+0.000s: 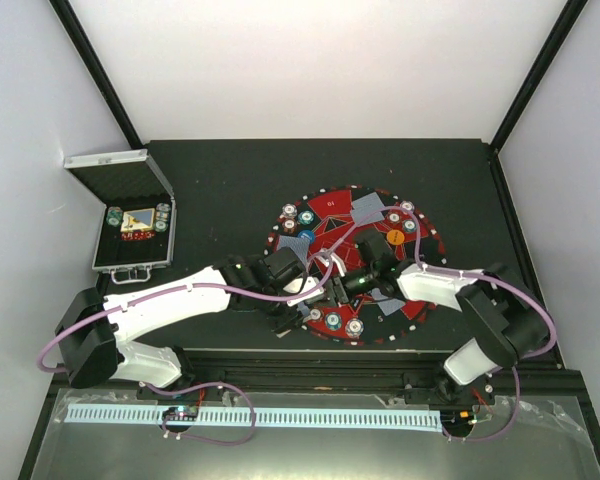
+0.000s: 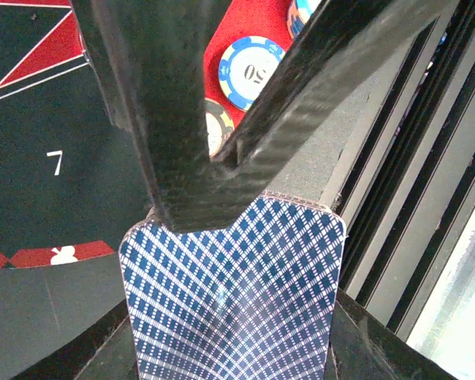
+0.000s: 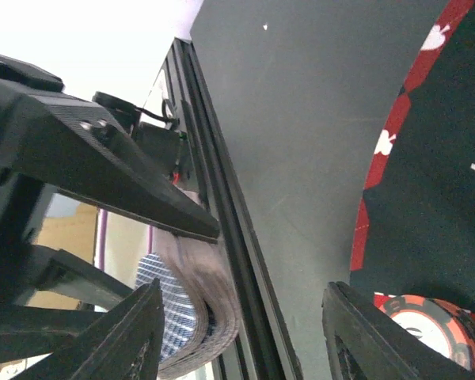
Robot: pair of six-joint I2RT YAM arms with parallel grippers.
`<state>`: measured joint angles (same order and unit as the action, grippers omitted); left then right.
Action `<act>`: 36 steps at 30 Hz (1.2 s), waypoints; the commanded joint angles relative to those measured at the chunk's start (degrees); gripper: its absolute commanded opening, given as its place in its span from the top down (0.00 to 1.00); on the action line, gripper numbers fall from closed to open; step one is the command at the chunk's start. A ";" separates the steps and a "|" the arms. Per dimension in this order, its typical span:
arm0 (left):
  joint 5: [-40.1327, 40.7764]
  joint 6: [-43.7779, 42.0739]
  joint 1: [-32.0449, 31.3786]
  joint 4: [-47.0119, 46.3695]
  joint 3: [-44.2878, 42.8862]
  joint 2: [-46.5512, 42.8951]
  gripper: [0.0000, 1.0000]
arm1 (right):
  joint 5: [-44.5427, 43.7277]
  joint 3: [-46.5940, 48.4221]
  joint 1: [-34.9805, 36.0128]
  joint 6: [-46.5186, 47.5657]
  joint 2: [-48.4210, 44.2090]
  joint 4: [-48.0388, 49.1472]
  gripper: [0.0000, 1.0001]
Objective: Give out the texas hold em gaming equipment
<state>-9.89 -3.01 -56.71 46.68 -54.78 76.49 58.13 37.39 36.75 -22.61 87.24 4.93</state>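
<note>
left claw (image 2: pixel 210 194): fingers pinched shut on a deck (image 2: pixel 237 301) of blue diamond-backed cards, gripped by the deck's side edges. in the right wrist view the deck (image 3: pixel 194 297) is several cards thick and bowed under the grip.
right claw (image 3: pixel 245 289): jaws well apart, nothing clamped. the deck sits just off its left finger (image 3: pixel 131 332); can't tell if they touch.
both claws meet over the near-left part of the round mat (image 1: pixel 325 205), left claw (image 1: pixel 315 290) just beside right claw (image 1: pixel 345 285).
a blue-and-white chip (image 2: pixel 253 71) marked 50 lies on red mat beyond the right claw's fingers, with an orange-and-black chip (image 2: pixel 216 127) partly hidden behind them.
a red chip (image 3: pixel 427 324) on the mat sits beside the right claw's right finger.
overhead: chip stacks around the mat rim, far-left (image 1: pixel 290 212), far-right (image 1: pixel 407 208), near edge (image 1: pixel 332 320).
loose cards lie on the mat at the far side (image 1: pixel 365 208) and near-right (image 1: pixel 388 305).
an orange disc (image 1: pixel 394 237) is right of centre, a blue disc (image 1: pixel 306 236) left of centre.
a metal case (image 1: pixel 120 170) stands open on the table (image 1: pixel 220 190), well left of the mat, with chips (image 1: pixel 113 215) inside.
</note>
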 commanded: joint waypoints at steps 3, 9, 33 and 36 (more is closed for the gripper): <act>-1.01 -0.82 0.03 -0.16 -2.01 -1.34 0.50 | 1.51 1.94 1.68 3.02 3.54 0.42 0.48; -1.08 -0.76 0.06 -0.09 -2.16 -0.91 0.50 | 1.59 2.63 2.48 4.98 5.44 0.26 0.49; -0.59 -0.69 0.09 -0.09 -2.08 -1.23 0.50 | -7.47 2.16 3.32 8.67 5.21 -5.32 0.67; -0.49 -0.69 0.11 -0.18 -1.99 -1.20 0.50 | -7.73 2.31 3.33 9.24 4.74 -6.40 0.68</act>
<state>-9.19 -3.01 -56.64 47.99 -54.78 76.51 57.12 40.21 40.18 -15.29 92.18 2.94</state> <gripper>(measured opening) 0.505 0.325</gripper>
